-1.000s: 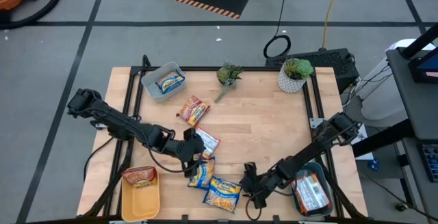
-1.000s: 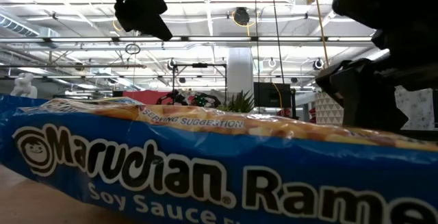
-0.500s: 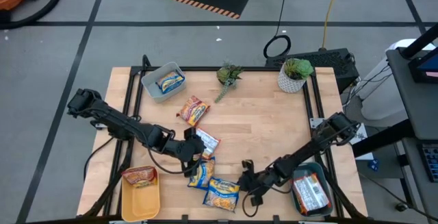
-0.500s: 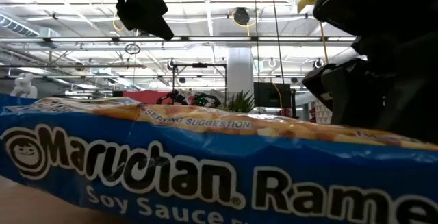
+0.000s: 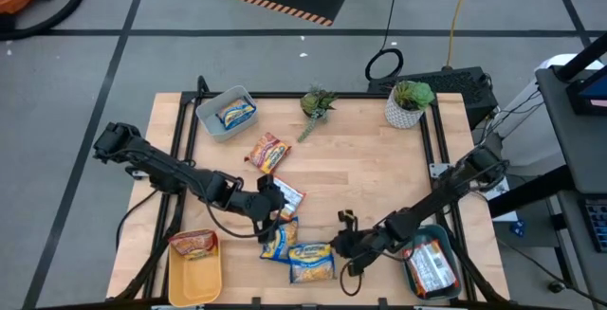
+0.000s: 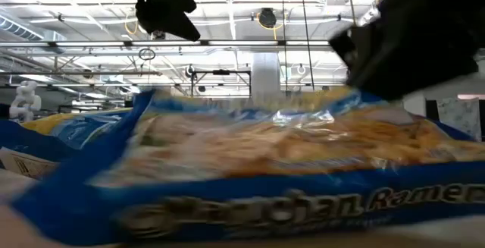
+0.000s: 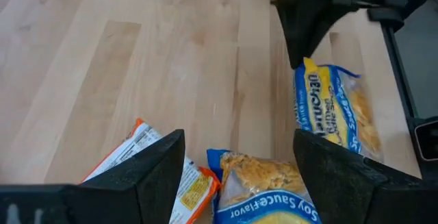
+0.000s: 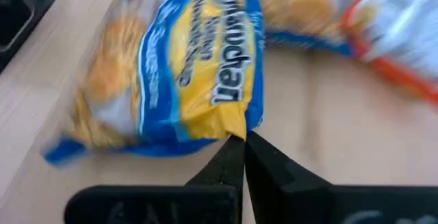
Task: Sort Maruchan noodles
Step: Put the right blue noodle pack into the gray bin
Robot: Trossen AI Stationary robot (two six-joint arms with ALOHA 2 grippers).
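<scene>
**Right hand pinches a soy sauce packet by its edge**

We see the right hand (image 5: 343, 244) low over the bench (image 5: 379, 173) near its front edge, fingers clenched on the crimped edge of a blue-and-yellow Maruchan packet (image 8: 185, 80), which tilts up off the wood. We judge the edge grip suits so thin a packet. The arm reaches in low from the teal bin (image 5: 433, 264). The left hand (image 5: 268, 206) hovers released above another blue-and-yellow packet (image 7: 263, 186), beside an orange-edged one (image 7: 154, 162).
</scene>
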